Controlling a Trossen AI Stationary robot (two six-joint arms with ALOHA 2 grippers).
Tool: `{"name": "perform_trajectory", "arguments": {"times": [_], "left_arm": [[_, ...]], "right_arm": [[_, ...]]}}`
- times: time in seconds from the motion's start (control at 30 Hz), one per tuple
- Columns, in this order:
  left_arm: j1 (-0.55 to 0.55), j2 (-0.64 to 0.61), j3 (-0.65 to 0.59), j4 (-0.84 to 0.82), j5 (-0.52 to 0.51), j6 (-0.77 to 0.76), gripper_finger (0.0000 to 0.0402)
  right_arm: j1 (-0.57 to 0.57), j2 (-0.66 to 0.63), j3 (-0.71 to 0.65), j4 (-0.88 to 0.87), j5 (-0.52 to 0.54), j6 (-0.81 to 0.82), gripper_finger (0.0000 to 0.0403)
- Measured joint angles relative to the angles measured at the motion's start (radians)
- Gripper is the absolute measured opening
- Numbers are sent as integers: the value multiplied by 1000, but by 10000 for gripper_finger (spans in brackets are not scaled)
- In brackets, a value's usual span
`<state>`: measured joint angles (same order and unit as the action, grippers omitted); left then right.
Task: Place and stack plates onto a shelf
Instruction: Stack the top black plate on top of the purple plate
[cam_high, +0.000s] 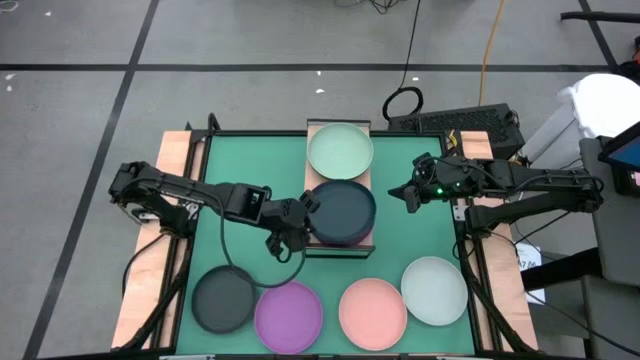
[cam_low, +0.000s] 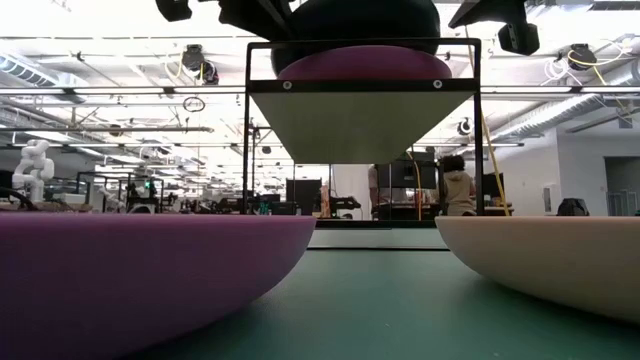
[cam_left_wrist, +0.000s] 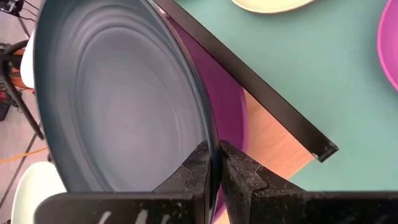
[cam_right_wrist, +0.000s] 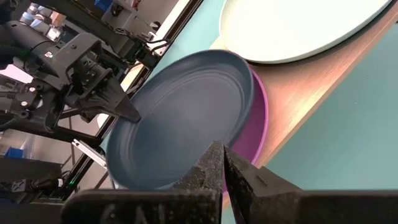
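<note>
The wooden shelf (cam_high: 312, 247) stands mid-table. A pale green plate (cam_high: 340, 150) lies on its far half and a purple plate (cam_left_wrist: 235, 106) on its near half. A dark grey plate (cam_high: 343, 210) sits tilted over the purple one, and my left gripper (cam_high: 307, 206) is shut on it. My right gripper (cam_high: 408, 194) hangs shut and empty above the mat, right of the shelf. A dark grey plate (cam_high: 223, 298), a purple plate (cam_high: 288, 316), a pink plate (cam_high: 372, 312) and a whitish-blue plate (cam_high: 434, 290) lie flat on the green mat near the front edge. My left gripper pinches the dark grey plate's rim (cam_left_wrist: 210, 138) on its left side, one finger on the inner face and one on the underside. The fingers come from the table's left, slanting down. The plate's held side is raised, and its right side (cam_right_wrist: 249, 93) rests in the purple plate.
The shelf's black metal frame (cam_left_wrist: 261, 93) runs along its edge beside the held plate. Bare green mat (cam_high: 250, 160) lies left of the shelf and between the shelf and the front row of plates. Cables and equipment lie beyond the table's far edge.
</note>
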<state>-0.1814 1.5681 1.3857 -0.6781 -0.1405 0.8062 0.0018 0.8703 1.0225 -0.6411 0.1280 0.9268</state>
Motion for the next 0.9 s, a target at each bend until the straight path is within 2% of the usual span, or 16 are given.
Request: {"name": "perform_trajectory", "arguments": {"times": [0.37, 0.7, 0.9], "left_arm": [[0, 0, 0, 0, 6, -40, 37], [0, 0, 0, 2, 0, -94, 129], [-4, -13, 0, 3, 0, -145, 140]], "right_arm": [[0, 0, -1, 0, 0, 0, 0], [0, 0, -1, 0, 0, 0, 0], [0, 0, -1, 0, -1, 0, 0]]}}
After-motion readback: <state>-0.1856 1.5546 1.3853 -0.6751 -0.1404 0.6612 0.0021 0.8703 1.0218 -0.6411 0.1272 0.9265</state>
